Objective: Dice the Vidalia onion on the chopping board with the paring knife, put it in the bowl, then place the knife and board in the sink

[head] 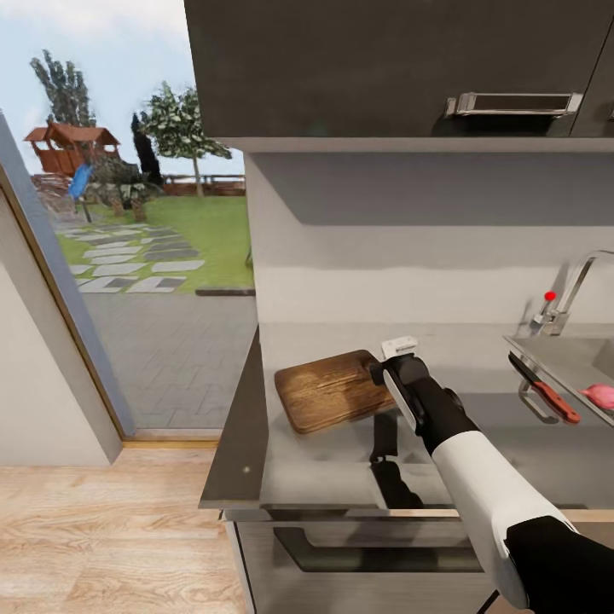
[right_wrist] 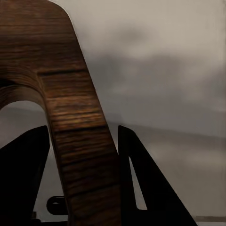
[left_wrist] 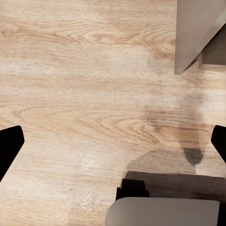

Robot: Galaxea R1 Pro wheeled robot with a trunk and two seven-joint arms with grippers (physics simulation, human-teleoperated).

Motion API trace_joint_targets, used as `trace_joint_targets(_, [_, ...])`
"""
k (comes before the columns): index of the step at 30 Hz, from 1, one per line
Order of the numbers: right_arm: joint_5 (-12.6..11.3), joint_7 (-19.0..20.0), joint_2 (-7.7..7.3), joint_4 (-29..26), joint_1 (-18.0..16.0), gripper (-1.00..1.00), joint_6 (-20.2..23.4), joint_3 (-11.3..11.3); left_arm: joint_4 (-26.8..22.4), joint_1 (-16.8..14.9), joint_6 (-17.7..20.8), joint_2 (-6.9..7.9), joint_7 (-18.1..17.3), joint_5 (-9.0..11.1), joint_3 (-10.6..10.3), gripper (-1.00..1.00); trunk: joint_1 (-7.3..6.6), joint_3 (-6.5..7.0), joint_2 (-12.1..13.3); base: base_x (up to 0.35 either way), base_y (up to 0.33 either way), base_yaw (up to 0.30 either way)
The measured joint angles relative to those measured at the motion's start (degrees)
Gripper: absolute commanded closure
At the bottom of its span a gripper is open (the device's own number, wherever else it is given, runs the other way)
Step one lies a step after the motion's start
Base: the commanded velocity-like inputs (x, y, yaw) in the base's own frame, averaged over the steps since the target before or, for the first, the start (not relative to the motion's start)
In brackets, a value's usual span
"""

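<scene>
Wooden chopping board (head: 331, 390) sits between the right gripper's (right_wrist: 84, 155) fingers, clamped at its slot-handle end over the countertop (head: 341, 465). Beyond, paring knife (head: 546, 390) lies beside the sink and Vidalia onion (head: 600, 396) in it. Left gripper (left_wrist: 113, 141) spreads wide above wood floor (left_wrist: 70, 70).

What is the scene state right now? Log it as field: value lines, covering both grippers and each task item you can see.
right gripper: shut on the chopping board's handle end
chopping board: on the countertop, left of the sink
paring knife: at the sink, red handle toward the robot
Vidalia onion: at the sink, right of the knife
left gripper: open, over wooden floor
tap: behind the sink, red knob
</scene>
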Motion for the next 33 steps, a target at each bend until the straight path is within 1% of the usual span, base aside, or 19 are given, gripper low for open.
trace_joint_targets(26, [-0.10, -0.11, 0.01, -0.04, 0.01, 1.00, -0.01, -0.06, 0.01, 0.00, 0.00, 0.00, 0.00, 0.00, 0.00, -1.00, 0.00, 0.00, 0.00, 0.000, 0.000, 0.000])
trace_joint_targets(33, [-0.44, -0.17, -0.16, 0.57, 0.03, 1.00, 0.04, -0.48, -0.01, 0.00, 0.00, 0.00, 0.00, 0.00, 0.00, -1.00, 0.00, 0.45, 0.01, 0.000, 0.000, 0.000])
